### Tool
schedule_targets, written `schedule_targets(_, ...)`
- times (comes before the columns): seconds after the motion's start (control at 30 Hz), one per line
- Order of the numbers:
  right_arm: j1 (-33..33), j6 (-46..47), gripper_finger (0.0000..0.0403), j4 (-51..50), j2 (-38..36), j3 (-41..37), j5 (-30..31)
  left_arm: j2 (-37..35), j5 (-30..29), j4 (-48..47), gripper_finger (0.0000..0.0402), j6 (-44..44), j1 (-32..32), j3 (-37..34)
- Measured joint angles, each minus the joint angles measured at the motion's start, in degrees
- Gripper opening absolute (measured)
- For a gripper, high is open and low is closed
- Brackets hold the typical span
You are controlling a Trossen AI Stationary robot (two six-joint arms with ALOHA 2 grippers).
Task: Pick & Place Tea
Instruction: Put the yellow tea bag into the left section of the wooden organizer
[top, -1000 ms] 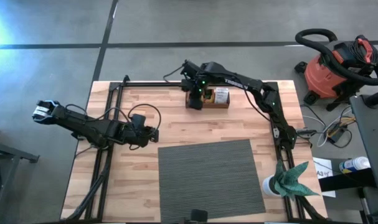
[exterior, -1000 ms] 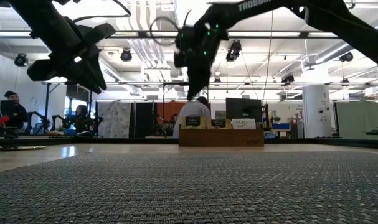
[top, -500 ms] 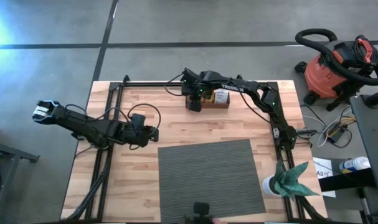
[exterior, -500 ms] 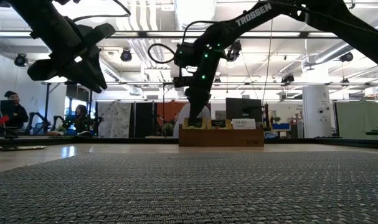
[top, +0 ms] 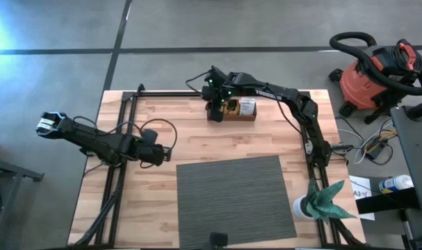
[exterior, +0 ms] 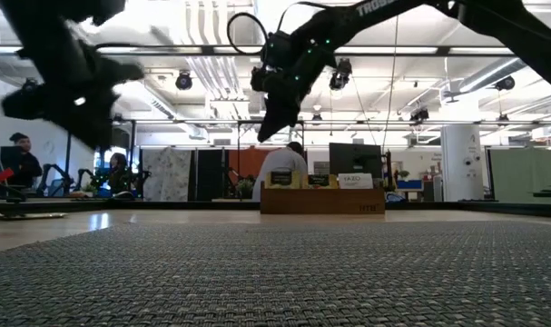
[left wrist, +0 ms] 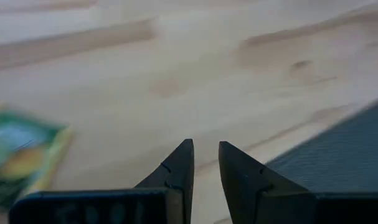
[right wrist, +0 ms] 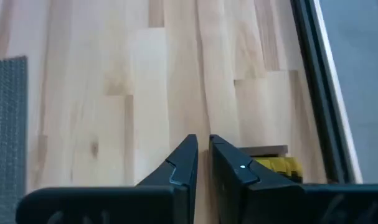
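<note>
The wooden table (top: 197, 146) is the widest thing under me, with the grey woven mat (top: 235, 198) covering its near middle. My right arm reaches across to the far edge, where the brown wooden tray (exterior: 320, 207) stands; my left arm is held well up over the bare wood to the left of the mat.

The right gripper (right wrist: 202, 146) hangs above the tray's left end, raised clear of it in the low view. Its fingers are pressed almost together with only a sliver of light between them, and I see nothing caught there. The left gripper (left wrist: 205, 152) hangs well above the wood just beside the mat's corner, its fingers parted by a narrow gap and empty.

The tea stands upright in the tray: yellow-green sachets (exterior: 281, 178) at the left, a white one (exterior: 352, 180) towards the right. One more green-and-yellow sachet (left wrist: 20, 155) lies flat on the table near my left gripper, blurred, apart from the fingers.
</note>
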Motion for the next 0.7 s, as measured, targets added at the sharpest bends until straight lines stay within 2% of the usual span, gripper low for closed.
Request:
schedule_targets(0.17,0.6,2.5,0.0038,-0.5,-1.1,-0.2,-0.8,1.2,3.6,-15.4,0.0071,-10.7,0.1,0.0)
schedule_targets(0.27,1.1,3.2,0.0038,-0.5,-1.8,-0.2,-0.9,2.7,4.0,-20.4,0.0071,-14.6,0.4,-0.3)
schedule_targets(0.7,3.4,4.9,0.0038,-0.6,-2.5,0.6,-1.0,16.2,6.5,-17.9,0.0017,-15.4,9.5,-1.2)
